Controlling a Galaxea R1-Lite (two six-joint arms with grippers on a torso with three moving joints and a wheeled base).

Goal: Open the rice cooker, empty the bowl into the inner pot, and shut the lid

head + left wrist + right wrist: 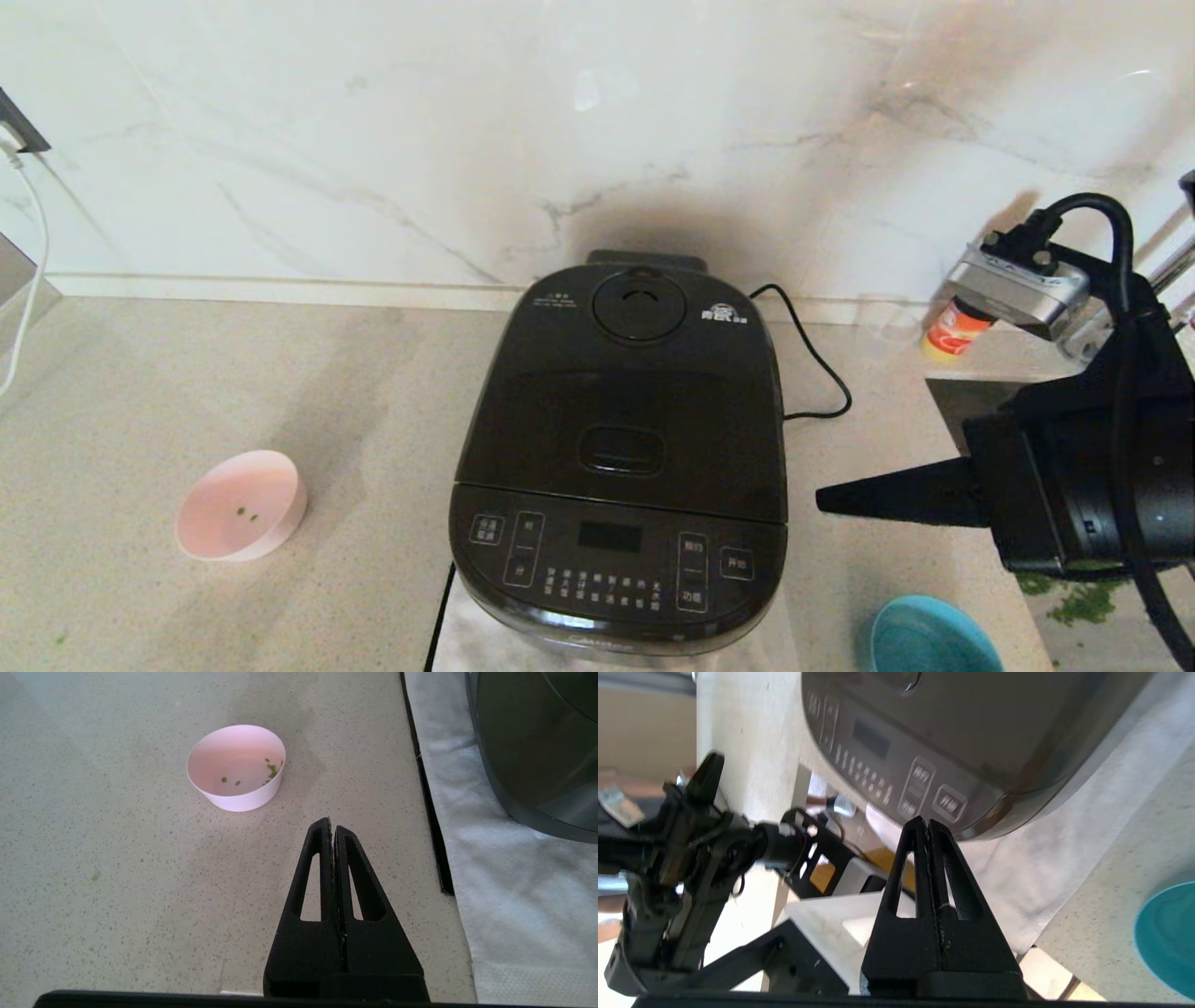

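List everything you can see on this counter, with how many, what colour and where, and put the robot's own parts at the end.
rice cooker: one, glossy black, centre of the counter on a white cloth.
lid: one, black, shut on top of the cooker.
power cord: one, black, running behind the cooker to its right.
pink bowl: one, left of the cooker, holding a few green bits.
teal bowl: one, front right of the cooker.
orange bottle: one, far right by the wall.
white cloth: one, under the cooker.
left gripper: black, shut, near the pink bowl.
right gripper: black, shut, right of the cooker's front panel.
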